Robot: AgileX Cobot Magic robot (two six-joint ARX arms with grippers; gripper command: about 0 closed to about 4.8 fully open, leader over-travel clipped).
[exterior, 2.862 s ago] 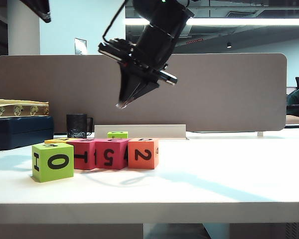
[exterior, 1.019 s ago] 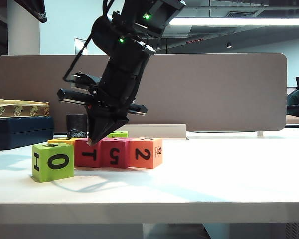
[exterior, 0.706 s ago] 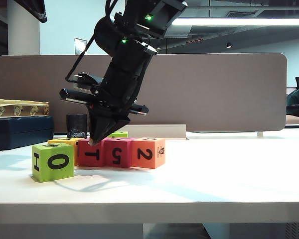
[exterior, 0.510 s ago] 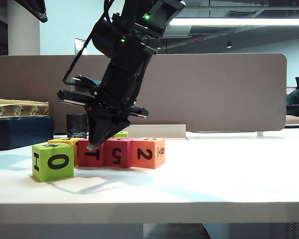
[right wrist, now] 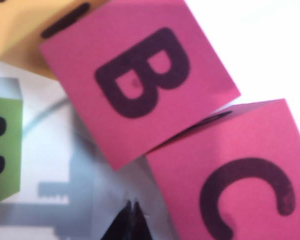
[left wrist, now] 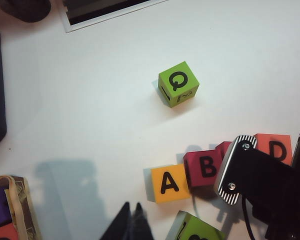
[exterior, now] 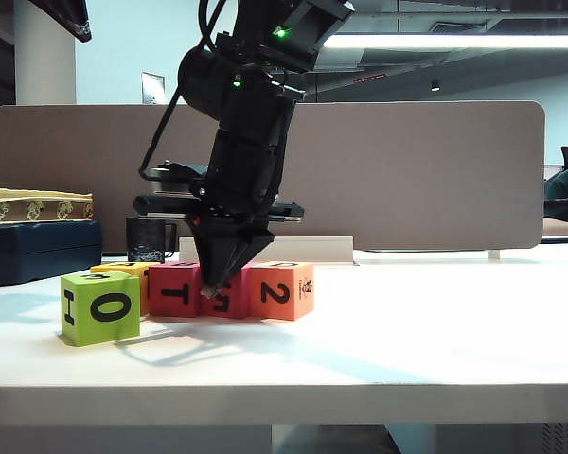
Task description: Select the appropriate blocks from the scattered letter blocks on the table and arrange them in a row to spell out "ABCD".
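A, B, C, D on blocks

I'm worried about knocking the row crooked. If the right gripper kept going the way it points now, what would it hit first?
Probably the bare table just in front of the row. The right gripper, shut, points down beside the front faces of the red B block and red C block, though depth there is hard to judge.

You're in an open-plan office: grey fabric divider panel behind the white desk, ceiling strip lights, exposed ducts overhead.
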